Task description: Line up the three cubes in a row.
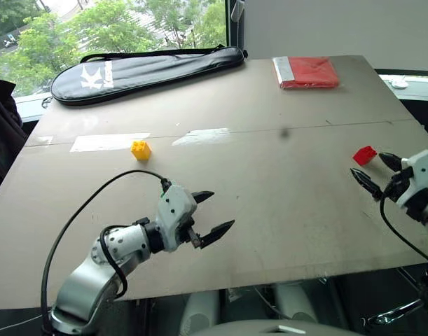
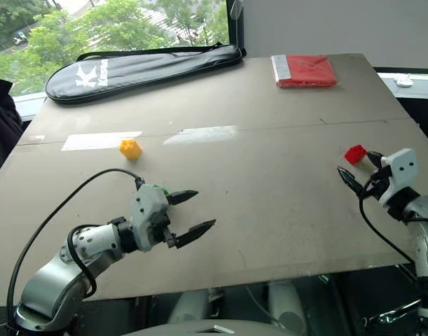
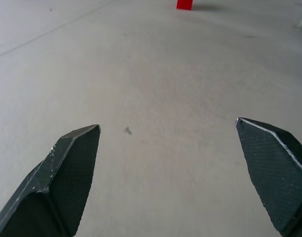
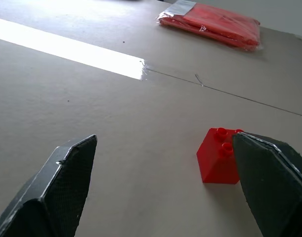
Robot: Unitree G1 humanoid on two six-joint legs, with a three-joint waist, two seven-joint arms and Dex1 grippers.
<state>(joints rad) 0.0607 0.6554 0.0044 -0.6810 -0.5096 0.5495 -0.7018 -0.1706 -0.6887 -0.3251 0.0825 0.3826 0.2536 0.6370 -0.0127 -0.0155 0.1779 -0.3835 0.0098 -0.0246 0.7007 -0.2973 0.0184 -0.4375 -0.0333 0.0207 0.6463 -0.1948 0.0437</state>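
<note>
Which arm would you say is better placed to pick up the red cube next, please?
The right: its open end effector hangs right beside the red cube, while the left end effector sits far across the table.

A plain indoor test room is showing here: a bare grey tabletop [image 1: 284,210] is standing by a window [image 1: 115,28] looking onto trees, a racket bag [image 1: 143,70] lying along its far edge.

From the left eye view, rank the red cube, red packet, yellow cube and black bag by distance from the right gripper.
1. Red cube, just ahead of the open right gripper.
2. Red packet, far edge.
3. Yellow cube, left side.
4. Black bag, far left.
</note>
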